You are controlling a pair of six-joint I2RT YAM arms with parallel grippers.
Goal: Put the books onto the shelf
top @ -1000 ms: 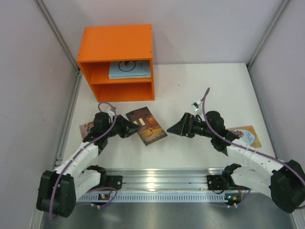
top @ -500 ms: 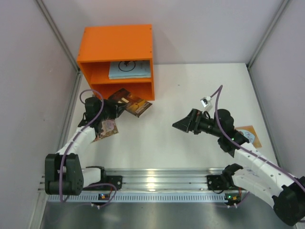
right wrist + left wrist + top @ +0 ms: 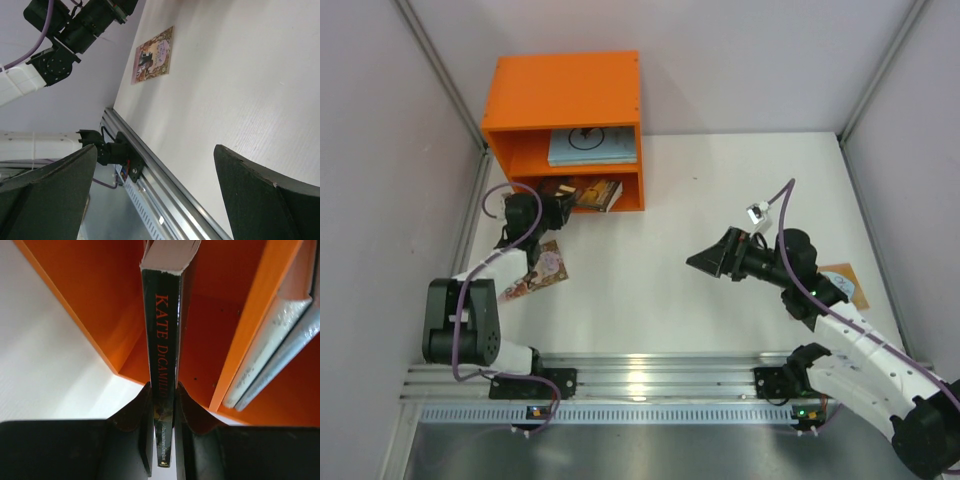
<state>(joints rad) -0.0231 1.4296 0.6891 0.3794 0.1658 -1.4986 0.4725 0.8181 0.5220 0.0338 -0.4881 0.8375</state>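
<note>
The dark brown book is pinched at its spine by the left end effector, whose jaws are closed narrowly on it, one finger against each cover. The book's far end reaches into the lower compartment of the orange shelf. The near end is outside the opening, in the grip. The spine is black with red lettering that begins "KATE DiCAMILL"; the rest runs down between the fingers and is too small to read.

In the upper compartment the two pale blue-white books lie stacked flat, a black ring on the top cover. The pinkish book lies flat on the tabletop, just beside the left arm. The orange book lies at the right, partly hidden under the right arm.

The right end effector hangs above the tabletop with its jaws spread wide, nothing between them.
</note>
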